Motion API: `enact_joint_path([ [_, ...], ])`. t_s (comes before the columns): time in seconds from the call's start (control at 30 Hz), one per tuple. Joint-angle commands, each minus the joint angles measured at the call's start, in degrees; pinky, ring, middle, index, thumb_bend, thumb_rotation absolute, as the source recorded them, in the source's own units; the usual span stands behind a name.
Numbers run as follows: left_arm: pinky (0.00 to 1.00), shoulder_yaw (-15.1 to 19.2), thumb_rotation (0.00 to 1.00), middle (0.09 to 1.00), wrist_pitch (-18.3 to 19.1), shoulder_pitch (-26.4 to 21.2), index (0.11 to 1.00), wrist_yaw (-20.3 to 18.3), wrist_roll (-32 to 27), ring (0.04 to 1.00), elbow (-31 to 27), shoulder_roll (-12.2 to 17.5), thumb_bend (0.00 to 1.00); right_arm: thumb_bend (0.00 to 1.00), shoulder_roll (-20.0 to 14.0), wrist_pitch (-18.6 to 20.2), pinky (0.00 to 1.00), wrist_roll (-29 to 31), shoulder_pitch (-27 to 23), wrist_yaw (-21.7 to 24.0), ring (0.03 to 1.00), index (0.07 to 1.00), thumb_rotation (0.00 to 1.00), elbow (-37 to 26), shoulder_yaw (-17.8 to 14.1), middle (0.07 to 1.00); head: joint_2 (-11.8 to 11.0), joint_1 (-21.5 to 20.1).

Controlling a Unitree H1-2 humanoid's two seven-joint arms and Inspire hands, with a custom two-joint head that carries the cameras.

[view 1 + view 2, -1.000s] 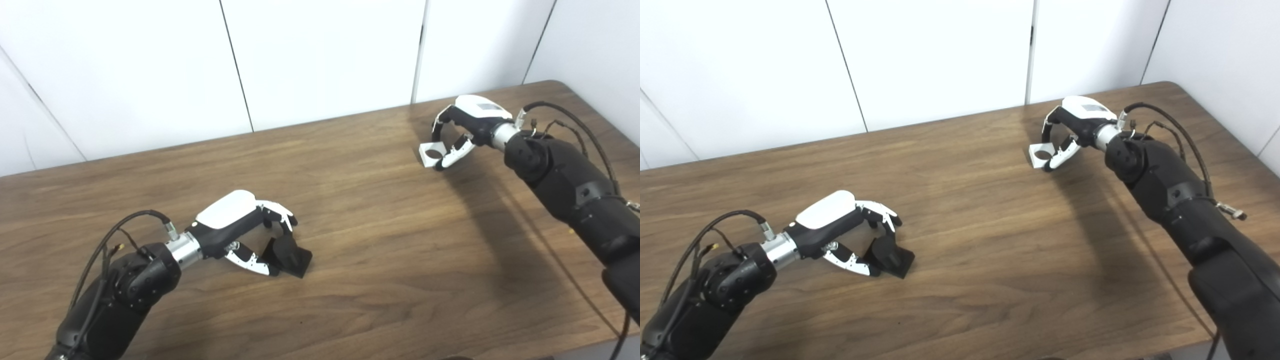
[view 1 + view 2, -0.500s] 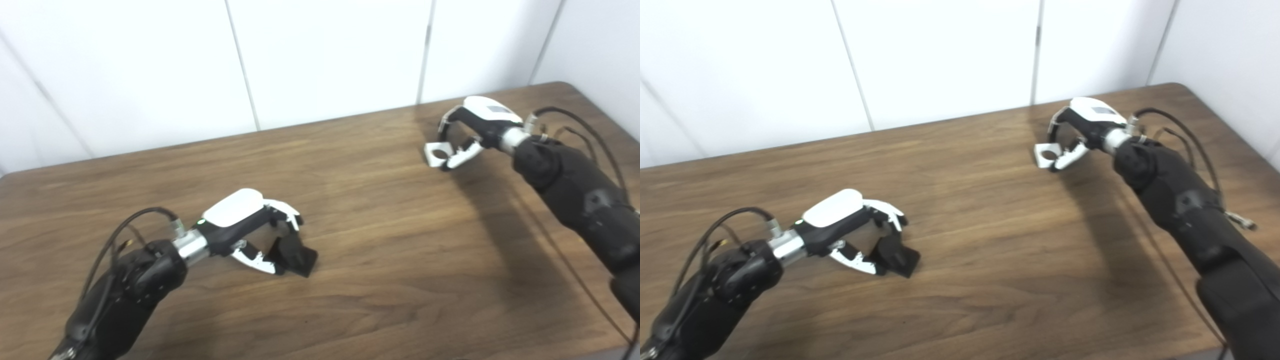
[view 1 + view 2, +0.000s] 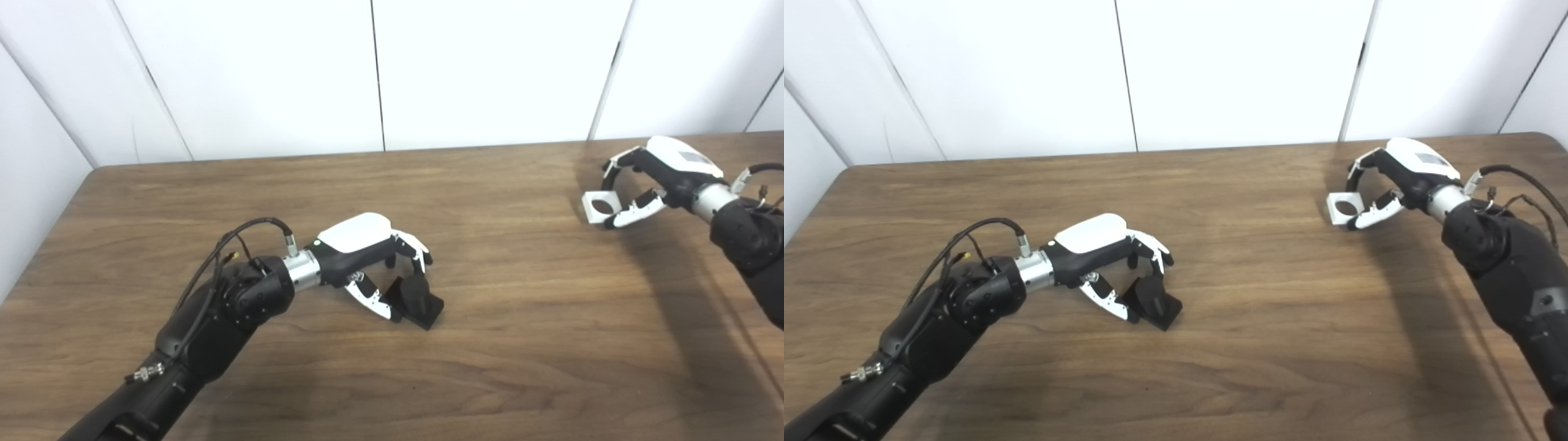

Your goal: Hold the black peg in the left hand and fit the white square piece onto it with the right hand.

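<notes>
The black peg [image 3: 418, 300], a short post on a square base, rests on the wooden table [image 3: 502, 343] left of centre. My left hand [image 3: 367, 245] is curled around it: the thumb presses the base from the near side and the fingers [image 3: 418, 256] arch over the post's top. Far right, the white square piece [image 3: 597, 205] with a round hole is tilted up just above the table. My right hand [image 3: 655, 177] is shut on it, thumb under its edge and fingers hooked over the top.
White wall panels [image 3: 490, 67] stand right behind the table's far edge. The table's left edge [image 3: 55, 220] and rounded back-left corner are in view. Cables loop off both wrists.
The whole picture has slid right, so the camera has turned left. Both hands keep the same hold on their pieces; neither piece has visibly moved on the table.
</notes>
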Motion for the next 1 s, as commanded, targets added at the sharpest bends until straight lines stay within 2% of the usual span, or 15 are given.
enact_joint_path([
  [0.0, 0.62, -1.98, 0.08, 0.772, 0.57, 1.2, 0.492, -4.38, 1.63, 0.758, 0.59, 0.2, 0.52, 0.52, -1.13, -2.06, 0.79, 1.84, -2.13, 0.03, 0.848, 0.484, 0.13, -4.86, -1.85, 0.78, 0.17, -0.08],
  [0.17, 0.63, -1.73, 0.08, 0.775, 1.33, 1.19, 0.492, -5.04, 0.85, 0.765, 0.72, -0.02, 0.52, 0.53, -0.57, -1.63, 0.82, 3.31, -1.15, 1.86, 0.868, 0.483, 0.13, -11.74, -3.11, 0.789, 0.4, 0.06],
  [0.37, 0.64, -1.81, 0.08, 0.776, 0.57, 1.09, 0.492, -4.91, 0.61, 0.767, 1.28, -0.21, 0.52, 0.53, -0.23, -0.87, 0.81, 5.31, -0.35, 5.55, 0.861, 0.482, 0.14, -20.97, -3.78, 0.791, 0.46, -0.06],
  [0.67, 0.64, -1.63, 0.08, 0.775, 0.62, 1.12, 0.491, -5.13, 0.7, 0.768, 1.09, -0.12, 0.52, 0.53, 1.82, 0.13, 0.77, 9.22, -0.29, 11.03, 0.845, 0.481, 0.14, -31.33, -3.9, 0.791, 0.65, -0.56],
  [0.97, 0.63, -1.51, 0.08, 0.771, 0.62, 1.2, 0.491, -5.12, 0.61, 0.762, 1.21, -0.4, 0.52, 0.52, 5.09, 5.4, 0.72, 12.12, -1.29, 17.64, 0.832, 0.479, 0.14, -40.72, -2.82, 0.782, 0.7, -0.7],
])
